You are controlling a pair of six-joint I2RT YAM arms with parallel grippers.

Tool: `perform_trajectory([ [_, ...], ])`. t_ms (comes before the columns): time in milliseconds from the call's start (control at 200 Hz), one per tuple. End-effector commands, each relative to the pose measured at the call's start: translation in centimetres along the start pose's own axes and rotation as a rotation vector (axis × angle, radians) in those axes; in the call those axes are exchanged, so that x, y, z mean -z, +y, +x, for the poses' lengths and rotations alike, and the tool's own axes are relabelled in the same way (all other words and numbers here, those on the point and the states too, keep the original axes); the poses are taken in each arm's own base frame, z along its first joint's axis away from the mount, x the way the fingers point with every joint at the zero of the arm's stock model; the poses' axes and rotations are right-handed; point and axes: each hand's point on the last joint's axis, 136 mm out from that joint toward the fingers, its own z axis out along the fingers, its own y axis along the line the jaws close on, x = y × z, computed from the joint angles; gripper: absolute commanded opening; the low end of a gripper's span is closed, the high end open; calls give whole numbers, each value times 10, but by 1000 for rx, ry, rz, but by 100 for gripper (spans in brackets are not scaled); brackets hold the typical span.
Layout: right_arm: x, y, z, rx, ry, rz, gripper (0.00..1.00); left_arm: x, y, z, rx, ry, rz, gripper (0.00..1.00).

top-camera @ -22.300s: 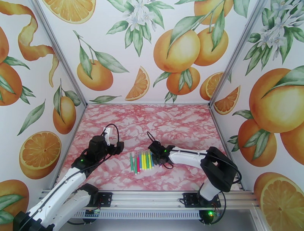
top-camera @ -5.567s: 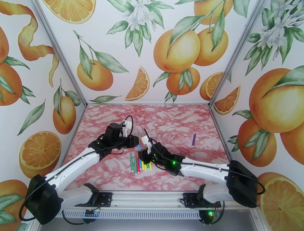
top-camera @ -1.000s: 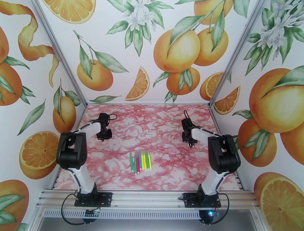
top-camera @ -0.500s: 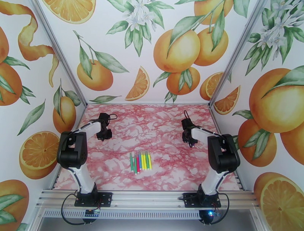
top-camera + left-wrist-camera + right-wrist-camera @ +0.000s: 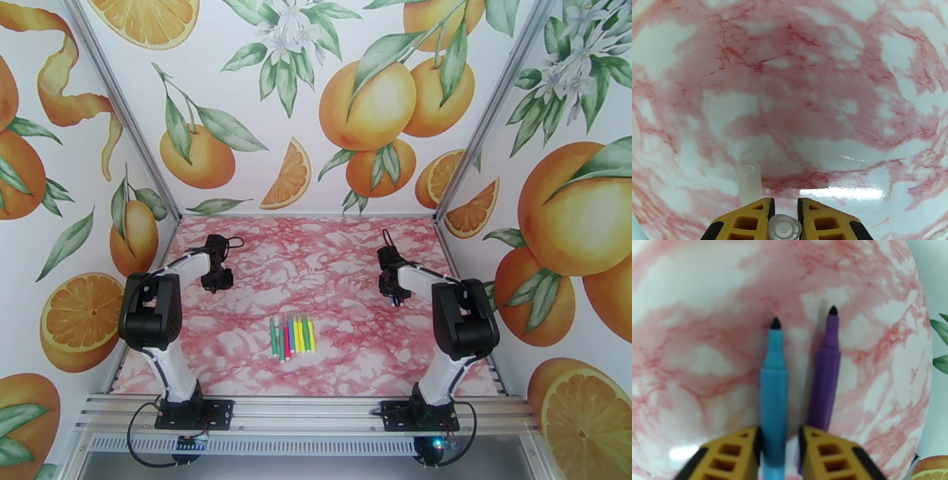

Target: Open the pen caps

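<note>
On the pink-marbled table [image 5: 355, 260], a row of pens [image 5: 291, 335] (green, red, blue and yellow) lies side by side toward the 6 o'clock edge, with their ends toward 12 and 6 o'clock. From that row, one arm reaches out at about 10 o'clock and the other at about 2 o'clock, both well apart from it.

The right gripper [image 5: 779, 431] has its jaws narrowly apart, straddling a blue pen [image 5: 773, 386] that lies on the table. A sliver of gap shows at the finger on the 3 o'clock side. The pen's cap is off and its dark tip points to 12 o'clock. A purple pen [image 5: 826, 386], also uncapped, lies just beside it at 3 o'clock, outside the jaws.

The left gripper [image 5: 785, 202] has its jaws close together with a pale round cap [image 5: 785, 228] between them; I cannot tell whether they press on it. A translucent tube-shaped cap [image 5: 749, 183] lies on the table at 10 o'clock from the fingertips.
</note>
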Motion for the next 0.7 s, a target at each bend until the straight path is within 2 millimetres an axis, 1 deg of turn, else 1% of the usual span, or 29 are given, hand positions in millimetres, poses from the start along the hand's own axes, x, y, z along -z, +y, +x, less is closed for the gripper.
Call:
perform_trajectory([
  [0,16,-4,-8,1,-32,-17,35,14,0,-12,-5,-31,10,23],
  [200,37,0,-10,18,-74,-41,41,19,0,-13,-3,-33,18,26],
  [365,62,13,-9,50,-114,-81,42,25,2,-13,-3,-43,11,27],
  [495,89,40,-3,120,-160,-137,43,39,-1,-16,-7,-87,19,27],
  [636,111,71,14,173,-163,-266,45,68,-17,-17,-50,-172,61,43],
  [696,120,82,23,194,-162,-311,45,79,-26,-14,-60,-208,98,48],
])
